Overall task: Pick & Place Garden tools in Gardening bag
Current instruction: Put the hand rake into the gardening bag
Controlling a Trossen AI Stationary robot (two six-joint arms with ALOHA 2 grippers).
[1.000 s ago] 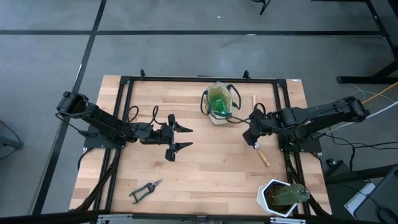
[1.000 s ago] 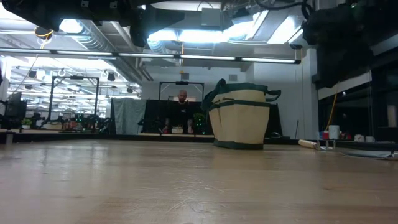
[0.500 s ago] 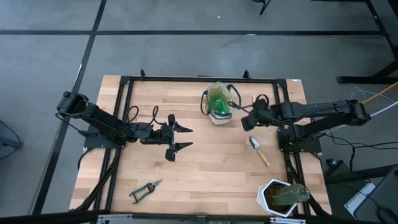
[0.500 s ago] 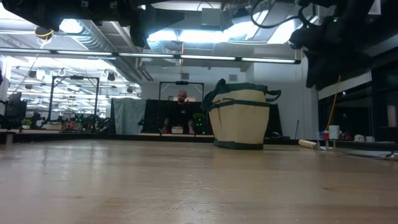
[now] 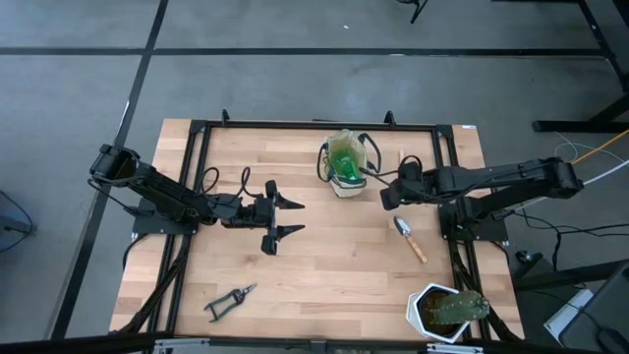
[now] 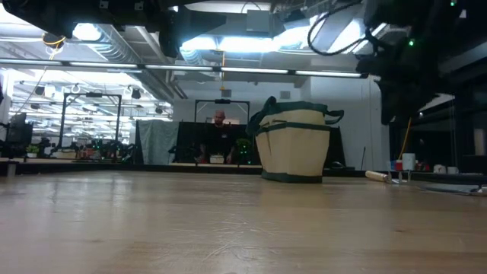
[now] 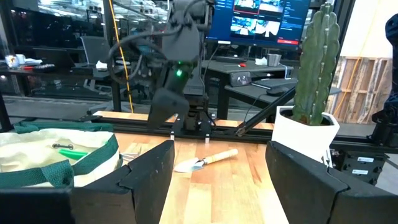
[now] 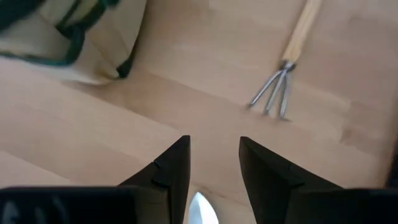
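Observation:
The gardening bag (image 5: 344,165) stands upright at the table's far middle, tan with green trim (image 6: 295,144), and the green spray bottle (image 5: 346,160) sits inside it. The trowel (image 5: 408,239) lies flat on the table to the bag's near right, blade toward the bag. The pruning shears (image 5: 229,300) lie at the near left. My right gripper (image 5: 388,197) hovers open between the bag and the trowel, pointing steeply down at bare wood (image 8: 214,155), with the trowel's blade tip (image 8: 199,208) just behind its fingers. My left gripper (image 5: 282,221) waits open and level at mid-table, facing right.
A small hand rake (image 8: 277,87) with a wooden handle lies right of the bag near the far edge (image 5: 401,157). A white pot with a cactus (image 5: 447,310) stands at the near right corner. Bare wood spreads across the table's middle and near side.
My right gripper has moved from over the trowel's blade toward the far edge and the bag, rolling its wrist as it went. The trowel stays flat on the table, its blade now uncovered.

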